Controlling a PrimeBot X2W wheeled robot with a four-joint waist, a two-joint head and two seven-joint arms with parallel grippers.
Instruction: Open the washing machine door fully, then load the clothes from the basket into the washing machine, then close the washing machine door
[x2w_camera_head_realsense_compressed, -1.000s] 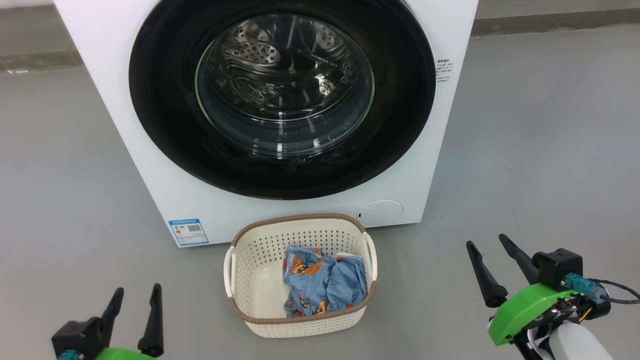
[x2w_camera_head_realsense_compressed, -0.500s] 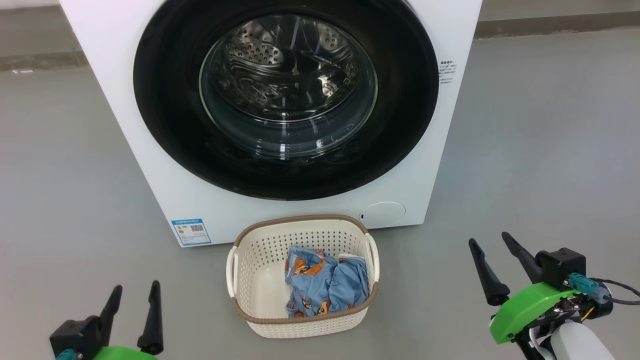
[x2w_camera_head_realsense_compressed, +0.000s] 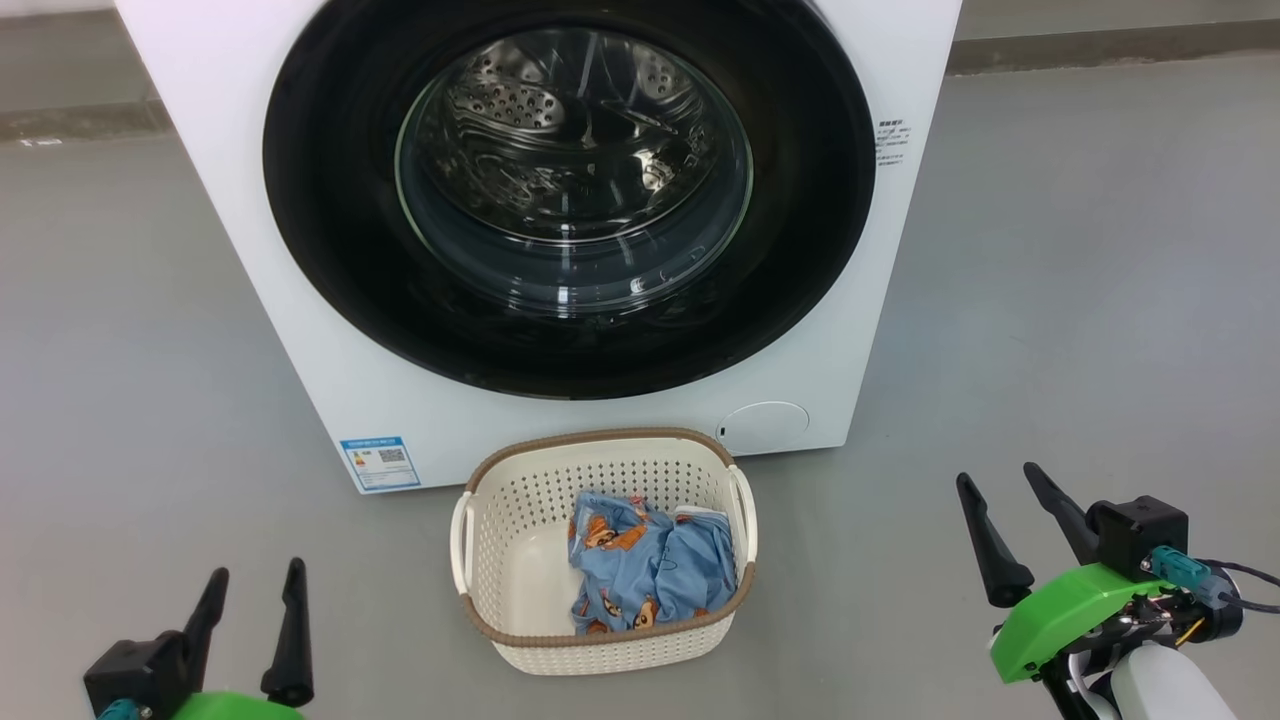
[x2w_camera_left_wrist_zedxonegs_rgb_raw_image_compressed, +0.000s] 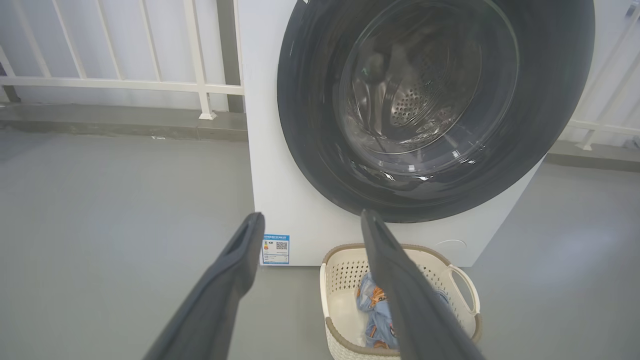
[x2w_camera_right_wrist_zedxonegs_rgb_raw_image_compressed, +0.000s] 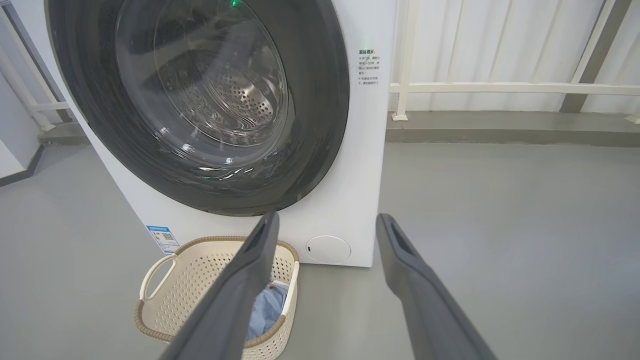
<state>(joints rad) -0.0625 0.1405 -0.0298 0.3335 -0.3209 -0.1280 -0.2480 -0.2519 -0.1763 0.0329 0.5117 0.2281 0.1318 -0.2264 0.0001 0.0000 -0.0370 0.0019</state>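
The washing machine door (x2w_camera_head_realsense_compressed: 570, 190) sits shut on the washing machine (x2w_camera_head_realsense_compressed: 250, 300). The basket (x2w_camera_head_realsense_compressed: 600, 437) stands on the floor (x2w_camera_head_realsense_compressed: 1050, 300) just before it, the clothes (x2w_camera_head_realsense_compressed: 650, 570) heaped in its right half. The left gripper (x2w_camera_head_realsense_compressed: 257, 572) and right gripper (x2w_camera_head_realsense_compressed: 997, 475) hover on either side, fingers apart, holding nothing.

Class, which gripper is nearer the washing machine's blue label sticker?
Left. The left gripper is in front of the blue label sticker; the right gripper is off to the right of the basket.
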